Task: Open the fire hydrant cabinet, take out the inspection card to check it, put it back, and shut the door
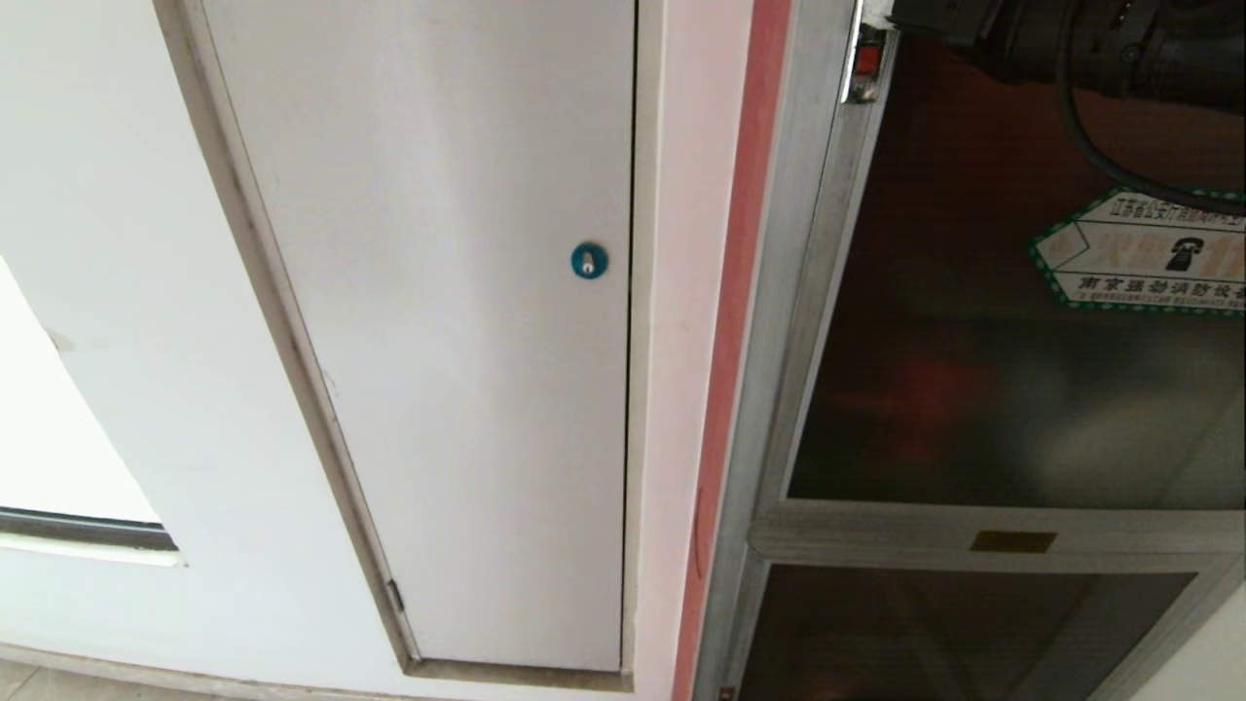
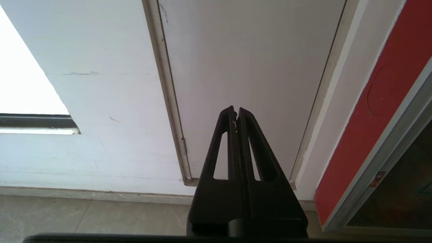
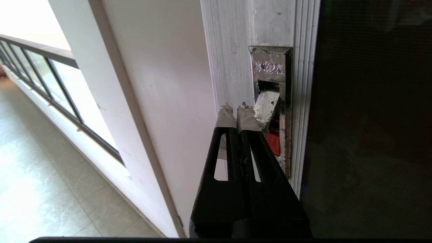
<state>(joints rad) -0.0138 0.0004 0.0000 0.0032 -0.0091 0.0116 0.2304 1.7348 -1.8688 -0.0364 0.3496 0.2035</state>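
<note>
The fire hydrant cabinet [image 1: 779, 409] fills the right side of the head view, its door [image 1: 983, 389] of dark tinted glass lying flat in the silver frame, a green-edged hexagonal sticker [image 1: 1144, 255] at the right edge. The small red latch [image 3: 272, 111] sits in the frame at the upper right of that view. In the right wrist view the right gripper [image 3: 236, 108], fingers pressed together, has its taped tips just beside the latch's metal tab. The left gripper [image 2: 235, 109], also closed and empty, points at the white door [image 1: 438, 321] with its round blue lock [image 1: 589, 260].
</note>
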